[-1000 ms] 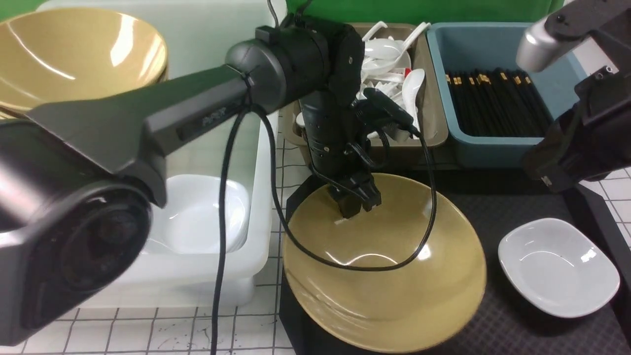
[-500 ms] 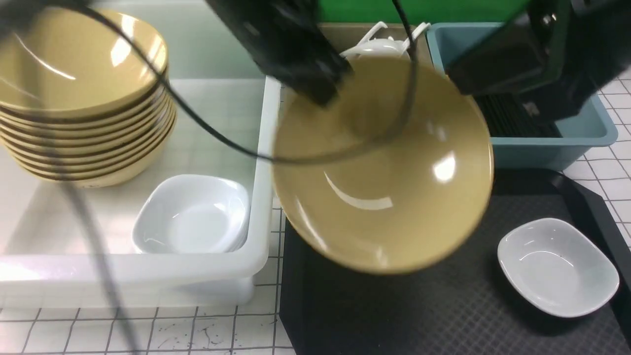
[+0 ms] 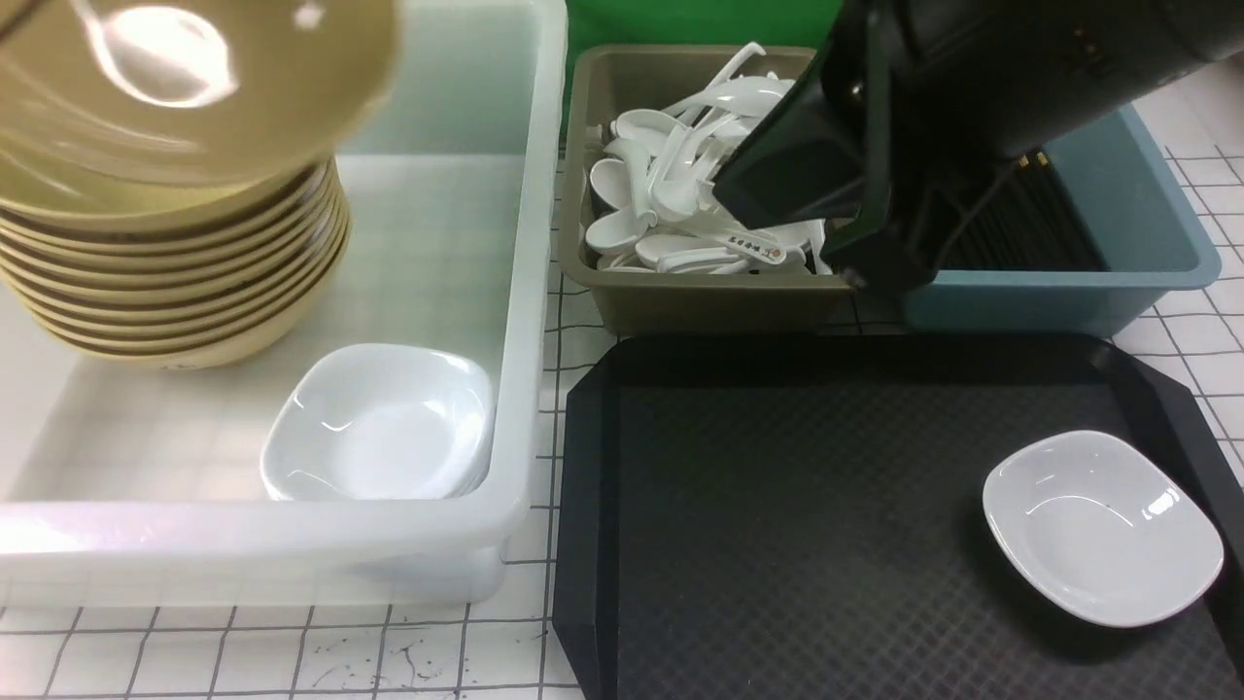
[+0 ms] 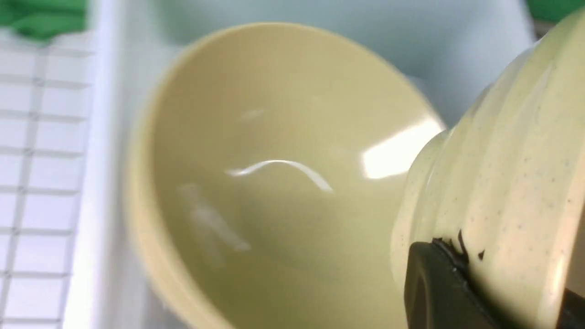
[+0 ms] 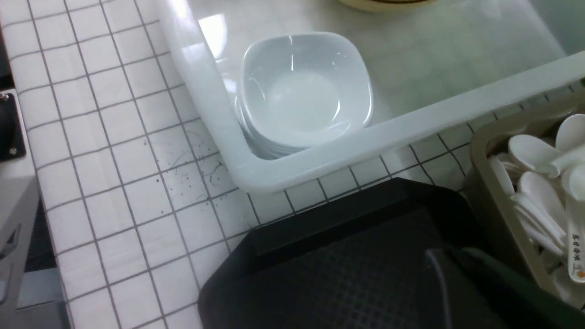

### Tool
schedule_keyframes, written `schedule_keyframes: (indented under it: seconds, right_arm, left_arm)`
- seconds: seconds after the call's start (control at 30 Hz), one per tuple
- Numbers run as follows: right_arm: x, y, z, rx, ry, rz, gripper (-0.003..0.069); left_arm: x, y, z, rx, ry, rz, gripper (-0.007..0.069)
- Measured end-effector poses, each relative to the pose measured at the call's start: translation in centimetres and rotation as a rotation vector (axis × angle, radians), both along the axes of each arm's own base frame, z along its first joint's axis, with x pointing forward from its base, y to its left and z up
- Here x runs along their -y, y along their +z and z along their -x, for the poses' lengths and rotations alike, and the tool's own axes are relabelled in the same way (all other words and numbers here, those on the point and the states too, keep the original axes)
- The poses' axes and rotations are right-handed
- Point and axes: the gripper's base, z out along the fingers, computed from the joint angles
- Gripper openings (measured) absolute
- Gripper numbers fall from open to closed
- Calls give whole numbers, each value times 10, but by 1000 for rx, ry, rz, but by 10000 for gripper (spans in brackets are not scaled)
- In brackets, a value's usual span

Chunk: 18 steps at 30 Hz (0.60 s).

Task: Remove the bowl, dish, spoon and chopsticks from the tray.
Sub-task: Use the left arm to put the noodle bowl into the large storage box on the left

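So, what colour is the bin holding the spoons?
The bin is olive-brown; clearest in the front view.

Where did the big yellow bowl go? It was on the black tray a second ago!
The left gripper, jaws shut on its wall, lifted the bowl off the tray and carried it left. It now hangs over the stack of bowls in the white tub. The right arm swung in across the spoon bin. The dish stayed put on the tray.

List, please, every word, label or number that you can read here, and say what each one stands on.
Small dark printed characters along the handle of a white spoon lying in the olive bin: too small to read in either view that shows them.
No other words, brands, numbers or signs are visible.
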Motion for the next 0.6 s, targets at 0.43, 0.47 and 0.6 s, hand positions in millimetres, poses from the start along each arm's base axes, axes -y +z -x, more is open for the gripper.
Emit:
schedule_keyframes:
  seconds: [0.43,0.47,0.6]
  right_arm:
    - [0,-1,-1,13,3,10,48]
    - [0,-1,-1,13,3,10,48]
    - [1,-1,-2,20,1,17,48]
  left_arm:
    - [-50,-75,-42,-127,118,100,108]
    - [-50,-78,-43,-134,113,96,128]
    - [-51,-85,-44,-154,91,72,255]
